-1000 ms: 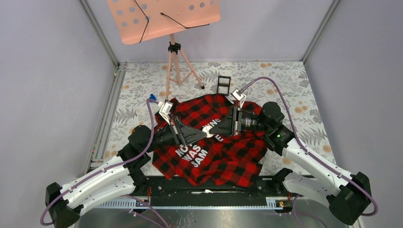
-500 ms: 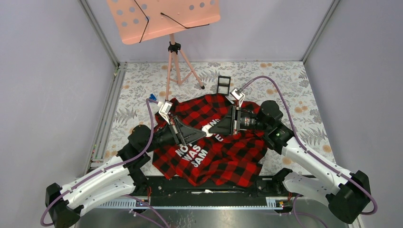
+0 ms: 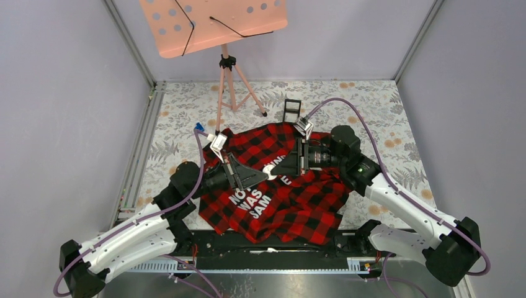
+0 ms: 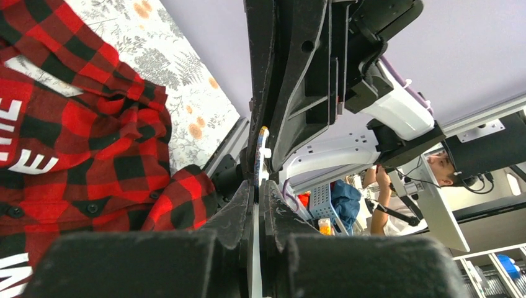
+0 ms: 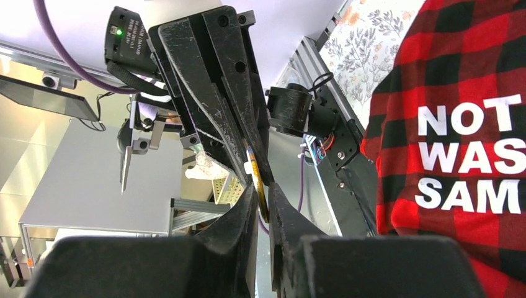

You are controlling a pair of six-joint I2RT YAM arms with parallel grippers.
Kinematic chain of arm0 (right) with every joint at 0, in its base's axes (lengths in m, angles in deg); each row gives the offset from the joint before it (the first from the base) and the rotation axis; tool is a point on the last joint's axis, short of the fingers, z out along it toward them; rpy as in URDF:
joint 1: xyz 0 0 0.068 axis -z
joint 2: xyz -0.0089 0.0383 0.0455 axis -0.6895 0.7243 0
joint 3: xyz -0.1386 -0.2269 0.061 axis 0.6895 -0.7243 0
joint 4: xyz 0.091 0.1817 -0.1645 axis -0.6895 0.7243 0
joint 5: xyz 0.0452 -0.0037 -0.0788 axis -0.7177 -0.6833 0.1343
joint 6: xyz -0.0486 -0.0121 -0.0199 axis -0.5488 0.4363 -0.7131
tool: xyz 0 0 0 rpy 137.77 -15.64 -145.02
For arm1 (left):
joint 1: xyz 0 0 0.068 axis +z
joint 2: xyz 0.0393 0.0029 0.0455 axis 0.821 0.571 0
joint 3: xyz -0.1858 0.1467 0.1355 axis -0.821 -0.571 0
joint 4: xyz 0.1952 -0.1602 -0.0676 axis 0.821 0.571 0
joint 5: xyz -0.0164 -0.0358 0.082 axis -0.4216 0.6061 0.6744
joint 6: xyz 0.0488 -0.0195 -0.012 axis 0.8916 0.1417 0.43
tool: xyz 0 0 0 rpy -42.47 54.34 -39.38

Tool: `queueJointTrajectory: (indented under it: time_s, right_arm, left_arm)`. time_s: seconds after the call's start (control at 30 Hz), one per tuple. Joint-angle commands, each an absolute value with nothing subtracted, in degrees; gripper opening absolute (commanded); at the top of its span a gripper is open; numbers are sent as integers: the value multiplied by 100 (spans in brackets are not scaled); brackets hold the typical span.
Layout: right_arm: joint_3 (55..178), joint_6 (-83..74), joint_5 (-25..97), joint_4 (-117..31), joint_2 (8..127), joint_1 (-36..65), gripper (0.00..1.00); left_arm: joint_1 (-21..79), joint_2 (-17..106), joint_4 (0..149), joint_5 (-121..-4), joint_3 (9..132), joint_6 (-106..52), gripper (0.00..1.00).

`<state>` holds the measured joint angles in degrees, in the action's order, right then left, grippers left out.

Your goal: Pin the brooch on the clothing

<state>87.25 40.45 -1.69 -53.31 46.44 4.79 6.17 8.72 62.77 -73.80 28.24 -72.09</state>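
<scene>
Top view: 1 brooch [image 3: 271, 171] sits above the 1 shirt [image 3: 291, 205], beside its white letters, with 2 grippers meeting tip to tip on it. Left gripper [image 3: 266, 175] has fingers all but touching, pinching the brooch edge-on; right gripper [image 3: 276, 168] is a hair wider, clamped on it from the opposite side. Also 1 pink stand [image 3: 214, 22], 1 black frame [image 3: 291, 110] and 1 blue object [image 3: 199, 128], all beyond the shirt.
</scene>
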Motion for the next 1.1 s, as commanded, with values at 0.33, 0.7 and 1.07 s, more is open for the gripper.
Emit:
queueJointTrajectory:
  time_s: [0.33, 0.7, 1.07]
  right_arm:
    - [8785, 4099, -7, -5568, 4588, 237, 23]
    - [8696, 2838, 1561, -4425, 3174, 238, 75]
    - [9613, 2041, 4474, -991, 4128, 256, 77]
  left_arm:
    - [535, 929, 6235, -7184, 3050, -6929, 0]
    - [707, 550, 8515, -5911, 3372, -6135, 0]
    - [2690, 2095, 9994, -6851, 4735, -4858, 0]
